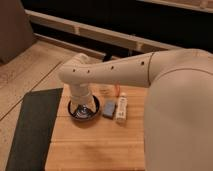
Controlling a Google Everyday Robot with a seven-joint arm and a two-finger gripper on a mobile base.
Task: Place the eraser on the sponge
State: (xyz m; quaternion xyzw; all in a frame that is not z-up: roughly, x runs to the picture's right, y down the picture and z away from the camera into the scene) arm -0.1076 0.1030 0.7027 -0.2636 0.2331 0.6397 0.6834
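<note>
The eraser (121,108), a white bar, is lying flat on the wooden table (90,150) just right of the sponge (109,108), not on it. It is looking light and stiff, so pinching across its narrow middle is seeming the surest hold. The gripper (83,104) is hanging spread and empty over the black bowl (84,118), left of both

The gripper (83,105), jaws apart, hangs over the black bowl (95,112) near the wooden table's (95,145) far edge. Just right of the bowl lie 2 things, side by side: the blue-grey sponge (109,108), then the white eraser (121,107).
</note>
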